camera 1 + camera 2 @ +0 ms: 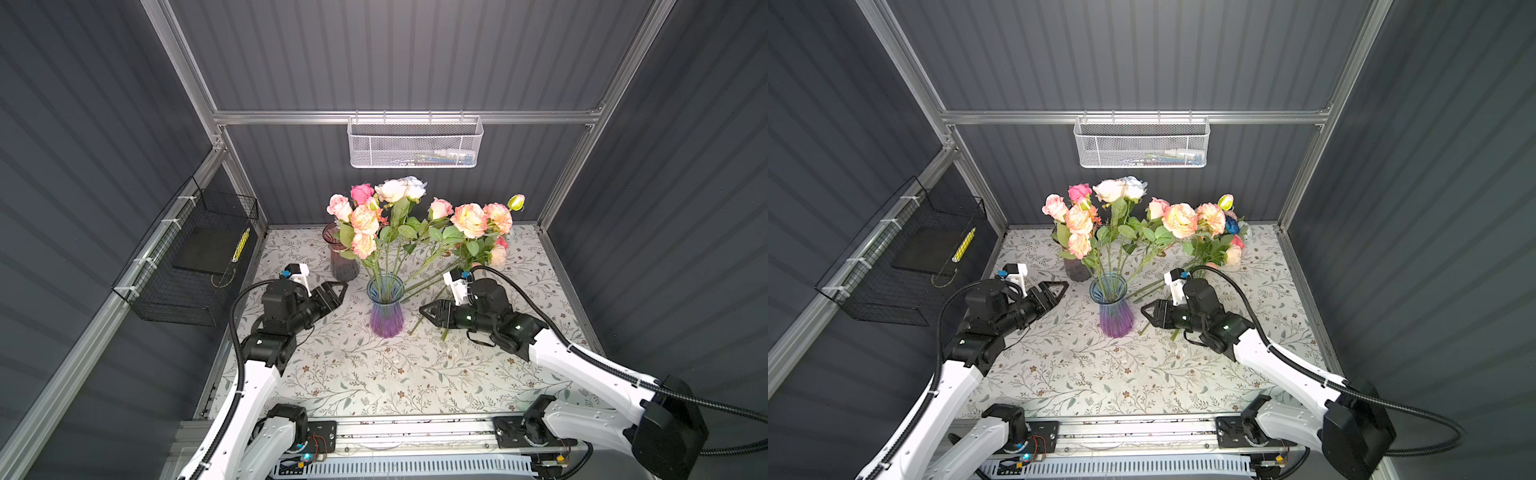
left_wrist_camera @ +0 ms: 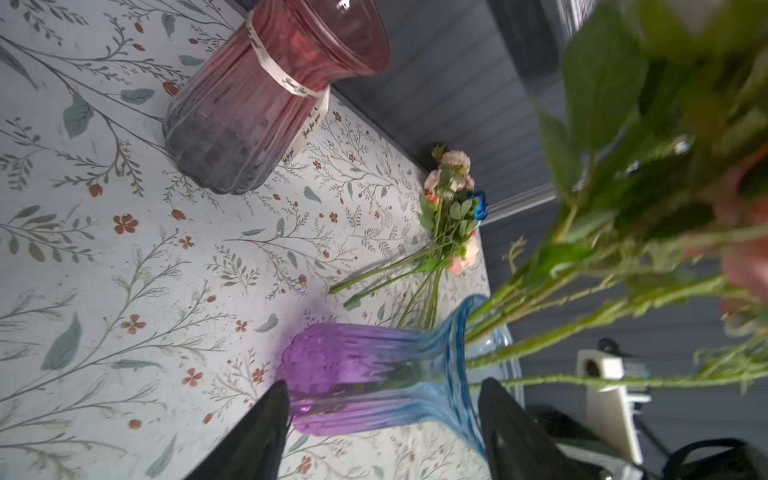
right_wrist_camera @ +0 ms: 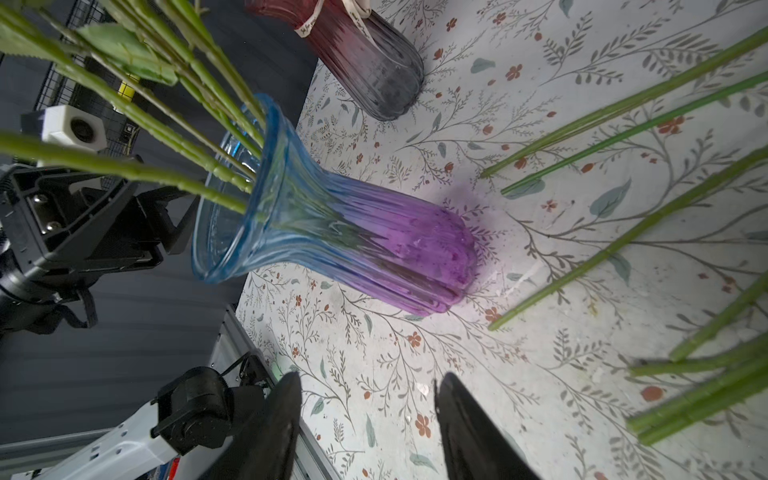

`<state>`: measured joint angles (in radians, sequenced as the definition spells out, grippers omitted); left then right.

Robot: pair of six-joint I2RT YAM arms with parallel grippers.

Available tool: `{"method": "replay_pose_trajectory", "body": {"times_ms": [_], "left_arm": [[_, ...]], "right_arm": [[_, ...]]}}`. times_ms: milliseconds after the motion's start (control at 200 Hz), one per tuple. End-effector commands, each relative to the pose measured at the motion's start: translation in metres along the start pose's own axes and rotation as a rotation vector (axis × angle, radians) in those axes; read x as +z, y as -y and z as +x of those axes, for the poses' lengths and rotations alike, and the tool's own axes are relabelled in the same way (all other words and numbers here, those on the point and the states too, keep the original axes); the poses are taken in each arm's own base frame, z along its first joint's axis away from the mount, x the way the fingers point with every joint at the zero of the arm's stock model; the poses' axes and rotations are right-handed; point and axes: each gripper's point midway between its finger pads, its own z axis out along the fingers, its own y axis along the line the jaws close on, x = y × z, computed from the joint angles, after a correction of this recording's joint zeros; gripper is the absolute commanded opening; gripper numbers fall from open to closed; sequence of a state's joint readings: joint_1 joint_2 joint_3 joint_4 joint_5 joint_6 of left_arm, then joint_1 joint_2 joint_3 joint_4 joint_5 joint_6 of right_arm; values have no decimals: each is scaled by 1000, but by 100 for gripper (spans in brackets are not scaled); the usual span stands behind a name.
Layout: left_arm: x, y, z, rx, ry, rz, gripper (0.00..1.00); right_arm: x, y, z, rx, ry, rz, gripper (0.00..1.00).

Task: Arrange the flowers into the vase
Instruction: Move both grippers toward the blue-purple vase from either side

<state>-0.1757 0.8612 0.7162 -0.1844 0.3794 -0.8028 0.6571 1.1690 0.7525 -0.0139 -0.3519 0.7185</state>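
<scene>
The vase (image 1: 386, 309), blue at the flared mouth and purple at the base, is stood upright near the middle of the table (image 1: 374, 374), between the 2 arms, so that it can be reached from either side. Several of the flowers (image 1: 365, 220) are already stood in it, and their stems are fanned out against the rim, probably because they are pinched together low down by the narrow neck. The rest of the flowers (image 1: 494, 245) are laid flat in a bunch at the back right, a deep blue bloom (image 1: 1231, 226) among them. Their cut ends (image 3: 623, 241) are pointed toward the vase, where they are presumably most easily taken by the right arm. The left gripper (image 1: 340, 294) is held just left of the vase, apart from it, with its jaws released and nothing between them. The right gripper (image 1: 423, 311) is held high over the loose stem ends, just right of the vase, likewise parted and empty. Another, red-tinted vase (image 1: 343, 257) is left empty behind.
</scene>
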Motion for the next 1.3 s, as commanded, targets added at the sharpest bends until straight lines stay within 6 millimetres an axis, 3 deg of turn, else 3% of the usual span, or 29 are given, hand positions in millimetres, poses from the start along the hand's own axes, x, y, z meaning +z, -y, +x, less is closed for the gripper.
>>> {"method": "replay_pose_trajectory", "body": {"times_ms": [0,195,370,555,710,880,1005,1296], "left_arm": [[6,43,1,-92,-86,228,71],[11,61,-3,-87,-144,288,62],[21,52,7,-114,-210,257,46],[24,55,9,-99,-230,263,46],[33,57,23,-88,-286,260,46],[39,43,34,-88,-323,179,43],[41,45,34,-86,-327,188,43],[46,48,46,-51,-371,178,40]], "right_arm": [[5,-30,-22,35,2,-124,53],[16,-44,-41,56,20,-178,53],[23,-54,-53,60,22,-205,52],[31,-58,-54,55,0,-198,50],[35,-57,-53,48,-15,-178,47],[36,-53,-54,48,-14,-147,43],[38,-49,-52,49,-24,-122,39],[46,-52,-43,6,-67,-75,41]]}}
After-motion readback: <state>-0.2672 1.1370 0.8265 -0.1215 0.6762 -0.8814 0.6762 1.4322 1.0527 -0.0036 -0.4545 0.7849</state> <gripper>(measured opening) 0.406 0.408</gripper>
